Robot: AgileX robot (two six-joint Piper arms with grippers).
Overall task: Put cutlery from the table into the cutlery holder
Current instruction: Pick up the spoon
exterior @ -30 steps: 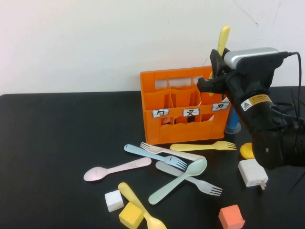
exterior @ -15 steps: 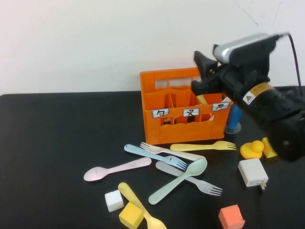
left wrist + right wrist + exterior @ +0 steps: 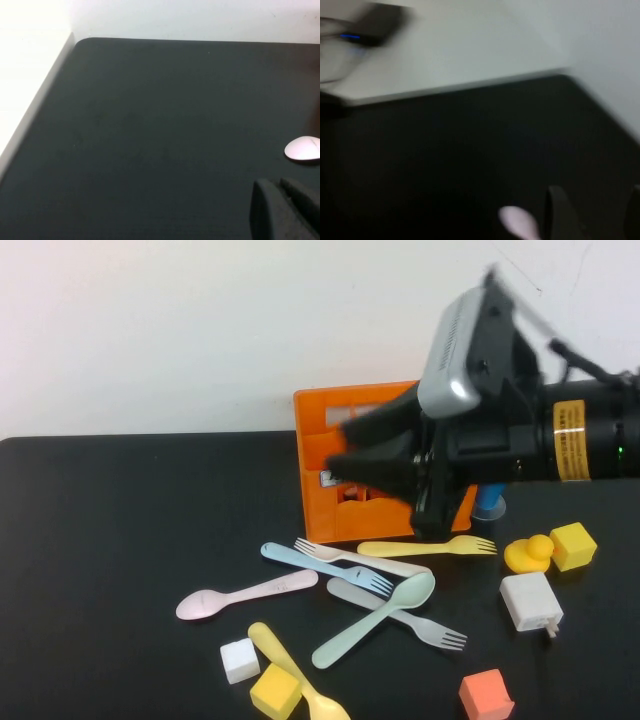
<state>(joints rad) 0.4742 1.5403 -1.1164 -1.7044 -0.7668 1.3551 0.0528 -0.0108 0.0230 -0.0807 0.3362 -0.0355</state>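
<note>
The orange cutlery holder (image 3: 315,425) stands at the back of the black table (image 3: 120,540), mostly hidden by my right arm. My right gripper (image 3: 345,445) points left in front of it, open and empty; it also shows in the right wrist view (image 3: 595,215). On the table lie a pink spoon (image 3: 245,593), a light blue fork (image 3: 320,565), a cream fork (image 3: 400,566), a yellow fork (image 3: 425,547), a mint spoon (image 3: 375,618), a grey fork (image 3: 425,628) and a yellow spoon (image 3: 295,680). My left gripper (image 3: 282,200) hovers shut over bare table near the pink spoon's bowl (image 3: 302,148).
A white cube (image 3: 238,660) and a yellow cube (image 3: 274,690) lie left of the yellow spoon. An orange cube (image 3: 485,695), a white charger (image 3: 530,602), a yellow duck (image 3: 527,553), another yellow cube (image 3: 572,545) and a blue cup base (image 3: 488,502) sit at the right.
My right gripper held a yellow knife above the holder, lowered it inside, then swung down and left across the holder's front, open and empty. The knife is out of view.
</note>
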